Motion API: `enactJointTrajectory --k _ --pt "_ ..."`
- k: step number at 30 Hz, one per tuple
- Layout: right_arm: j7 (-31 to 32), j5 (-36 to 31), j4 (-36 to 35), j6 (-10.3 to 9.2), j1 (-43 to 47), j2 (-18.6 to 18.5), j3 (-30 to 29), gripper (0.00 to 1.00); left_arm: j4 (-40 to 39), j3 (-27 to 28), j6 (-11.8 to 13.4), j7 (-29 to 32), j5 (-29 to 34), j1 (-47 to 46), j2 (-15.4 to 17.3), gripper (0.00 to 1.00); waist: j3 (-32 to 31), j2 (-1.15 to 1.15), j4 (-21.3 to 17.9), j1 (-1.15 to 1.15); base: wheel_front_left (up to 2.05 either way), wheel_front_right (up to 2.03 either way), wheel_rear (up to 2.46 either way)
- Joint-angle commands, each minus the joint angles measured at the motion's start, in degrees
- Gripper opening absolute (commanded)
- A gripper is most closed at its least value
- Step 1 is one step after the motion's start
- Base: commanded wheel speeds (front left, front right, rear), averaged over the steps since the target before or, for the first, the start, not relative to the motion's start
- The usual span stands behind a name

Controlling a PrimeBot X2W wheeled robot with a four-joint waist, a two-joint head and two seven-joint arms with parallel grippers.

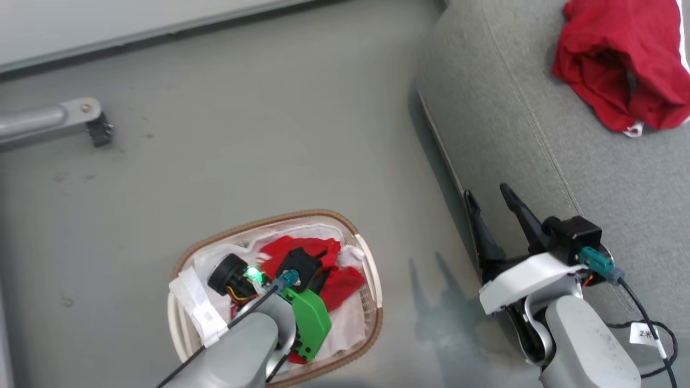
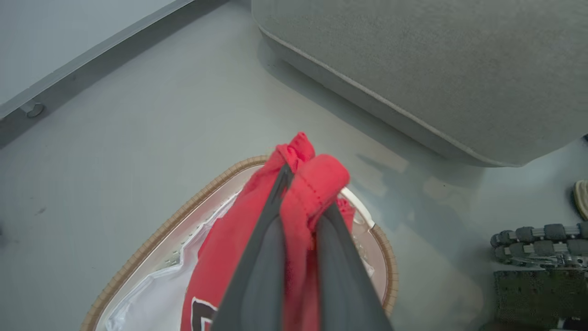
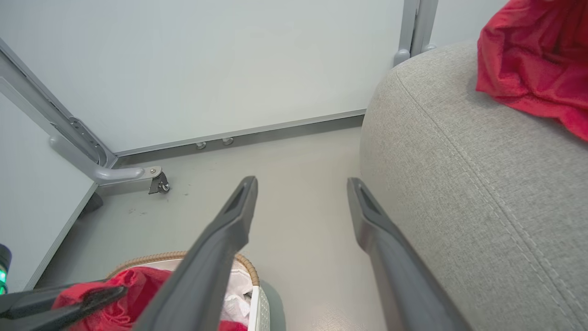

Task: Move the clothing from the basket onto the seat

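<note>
Left forearm [image 1: 242,345], nearest the head camera, covers part of the oval perforated basket [image 1: 280,217], where a red jersey [image 1: 326,248] bunches over crinkly white lining [image 1: 345,323]. A white-trimmed red garment [image 1: 620,64] sits crumpled on the grey woven seat [image 1: 539,161]. Left wrist view: the left gripper [image 2: 305,193] is clamped on a jersey fold, the number cut off. Right wrist view: the right gripper [image 3: 301,183], fingers apart and empty, hangs beside the seat's rounded corner.

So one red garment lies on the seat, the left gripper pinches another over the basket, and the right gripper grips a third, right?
Almost: the right gripper is open and empty, as the right wrist view shows. One garment on the seat, another in the left gripper over the basket: correct.
</note>
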Motion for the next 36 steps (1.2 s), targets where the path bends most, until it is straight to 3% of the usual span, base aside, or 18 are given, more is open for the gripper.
enactJointTrajectory --k 1,11,23,30,36 --pt "-0.14 -0.52 0.23 -0.06 1.35 -0.24 -0.38 1.00 -1.93 1.16 0.33 -0.20 0.90 1.90 0.36 0.00 -4.75 0.00 4.35 0.00 0.00 0.00 0.00" --pt "-0.14 -1.25 1.27 -0.06 4.76 -0.23 -0.60 1.00 -15.88 12.17 1.30 -0.22 3.94 6.96 -0.20 0.00 -9.76 0.00 7.96 0.00 0.00 0.00 0.00" --pt "-0.14 -1.73 2.69 -0.06 8.24 -0.24 1.33 1.00 -32.51 25.45 0.77 -0.22 5.46 11.86 -1.27 0.00 -14.94 0.00 9.28 0.00 0.00 0.00 0.00" --pt "-0.14 -1.85 3.49 -0.06 9.99 -0.23 3.94 1.00 -38.86 25.98 1.38 -0.22 3.58 11.79 -1.26 0.00 -16.99 0.00 9.44 0.00 0.00 0.00 0.00" --pt "-0.14 -1.47 1.19 -0.06 9.55 -0.35 10.81 1.00 -40.95 25.83 2.00 -0.22 3.84 10.43 -1.27 0.00 -17.55 0.00 9.61 0.00 0.00 0.00 0.00"
